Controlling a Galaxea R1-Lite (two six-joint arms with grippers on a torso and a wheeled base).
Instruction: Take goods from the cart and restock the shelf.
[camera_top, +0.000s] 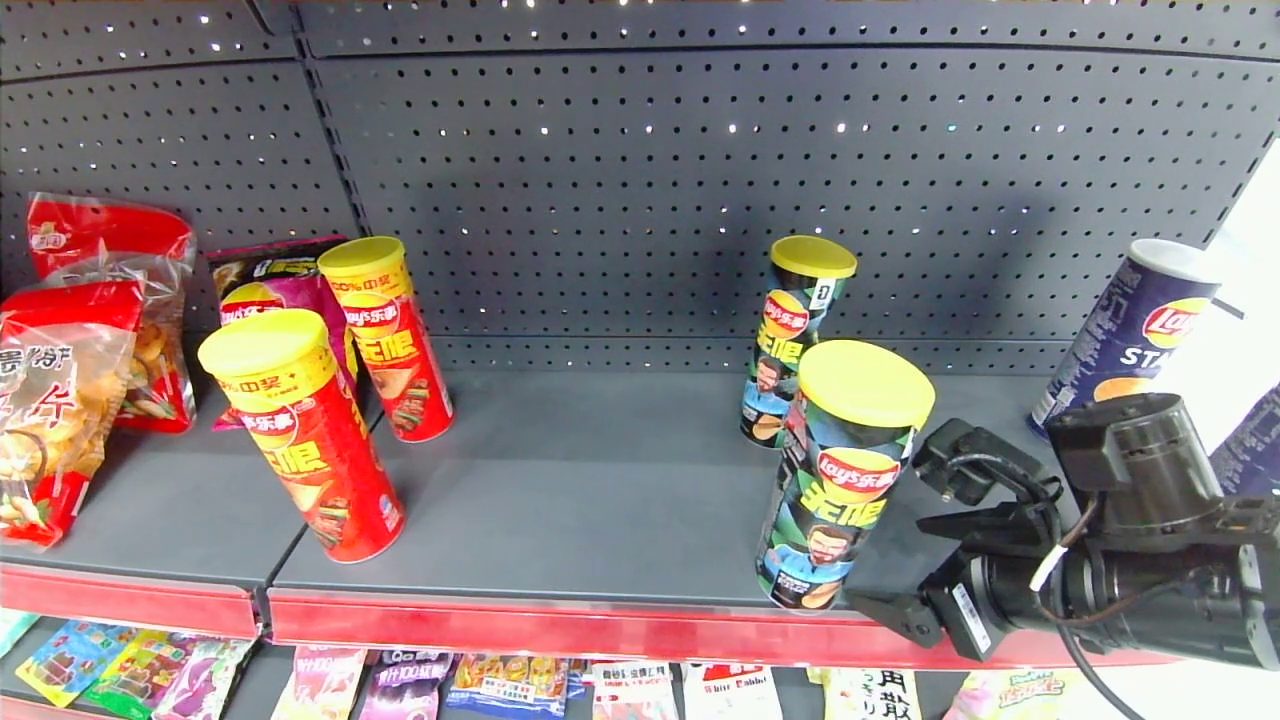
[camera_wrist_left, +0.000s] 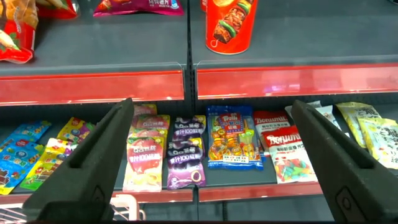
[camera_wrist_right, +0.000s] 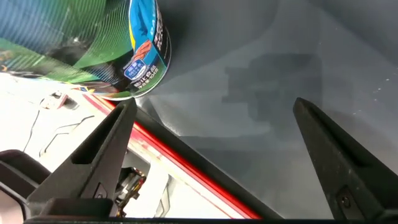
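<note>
Head view: green chip can, upright, long axis vertical, at the shelf front edge; right end effector wide, empty, just beside it; can lies at its 10 o'clock; right arm nearer; left end effector wide, empty, well apart. Shelf also holds second green can at 12 o'clock, red cans at 9 o'clock.

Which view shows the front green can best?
The head view: the front green can stands whole there, lid to base. The right wrist view catches its bottom rim. The left wrist view faces the lower shelf.
</note>
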